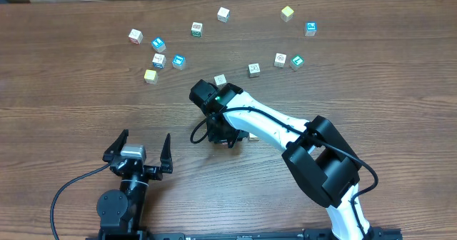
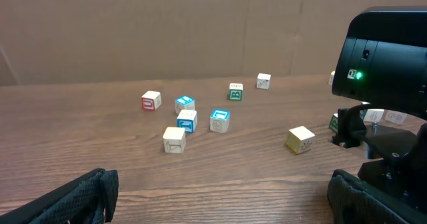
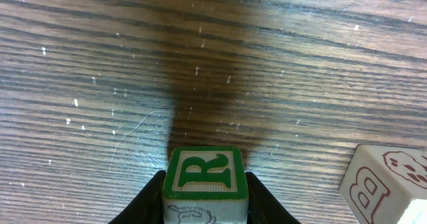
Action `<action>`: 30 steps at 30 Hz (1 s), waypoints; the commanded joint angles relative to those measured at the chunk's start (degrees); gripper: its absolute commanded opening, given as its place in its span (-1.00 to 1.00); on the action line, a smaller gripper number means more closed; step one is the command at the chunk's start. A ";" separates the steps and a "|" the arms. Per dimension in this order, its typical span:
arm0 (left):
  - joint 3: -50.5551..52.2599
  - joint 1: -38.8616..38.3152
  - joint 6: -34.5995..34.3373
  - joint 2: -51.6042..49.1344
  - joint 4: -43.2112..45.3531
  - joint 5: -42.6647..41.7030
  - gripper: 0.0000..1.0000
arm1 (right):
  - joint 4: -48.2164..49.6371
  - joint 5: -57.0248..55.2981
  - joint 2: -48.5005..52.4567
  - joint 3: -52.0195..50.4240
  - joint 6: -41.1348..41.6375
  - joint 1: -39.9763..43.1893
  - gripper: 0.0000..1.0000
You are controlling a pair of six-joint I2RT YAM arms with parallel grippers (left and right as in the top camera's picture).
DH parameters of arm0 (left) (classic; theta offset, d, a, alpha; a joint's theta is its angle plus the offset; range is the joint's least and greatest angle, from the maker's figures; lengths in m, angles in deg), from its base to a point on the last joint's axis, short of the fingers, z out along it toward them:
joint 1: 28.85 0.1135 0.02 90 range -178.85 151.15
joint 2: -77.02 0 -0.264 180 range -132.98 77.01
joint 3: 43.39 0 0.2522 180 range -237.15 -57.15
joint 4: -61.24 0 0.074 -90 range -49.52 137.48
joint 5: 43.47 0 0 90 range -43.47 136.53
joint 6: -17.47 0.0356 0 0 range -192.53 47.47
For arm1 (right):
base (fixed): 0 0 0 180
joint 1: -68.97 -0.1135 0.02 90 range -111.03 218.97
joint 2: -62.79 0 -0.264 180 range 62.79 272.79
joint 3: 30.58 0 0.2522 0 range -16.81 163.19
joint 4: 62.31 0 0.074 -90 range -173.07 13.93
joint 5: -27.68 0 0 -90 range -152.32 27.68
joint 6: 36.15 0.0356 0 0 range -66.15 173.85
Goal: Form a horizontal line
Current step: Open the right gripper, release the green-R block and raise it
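- Nearest us: one left end effector (image 1: 145,143), fingers wide apart and holding nothing, at the bench (image 1: 71,111) edge.
- Mid-bench: one right end effector (image 3: 205,201), clamped on one R cube (image 3: 203,174). One B cube (image 3: 385,184) sits near it, not touching. No horizontal line is formed yet; we judge these two to be its start.
- Risk: the opening fingers could knock the B cube, or the R cube could land skewed and leave a gap.
- Far: thirteen scattered cubes (image 1: 197,29), counted overhead.

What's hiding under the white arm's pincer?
The right pincer grips a green R block, and a red B block lies beside it. From overhead, the arm covers nearly all of both. Whether more blocks lie there cannot be seen.
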 commanded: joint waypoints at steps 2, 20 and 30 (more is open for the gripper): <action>0.20 0.42 1.29 0.55 -0.13 0.22 0.99 | 0.37 -0.37 -1.31 -0.55 0.02 0.55 -0.40; 0.20 0.42 1.27 0.55 -0.13 0.22 0.99 | -2.12 -0.11 -1.31 -0.55 0.04 2.71 -0.42; 0.20 0.42 1.29 0.55 -0.13 0.22 0.99 | -0.63 -0.61 -1.31 -0.55 0.13 2.80 -0.24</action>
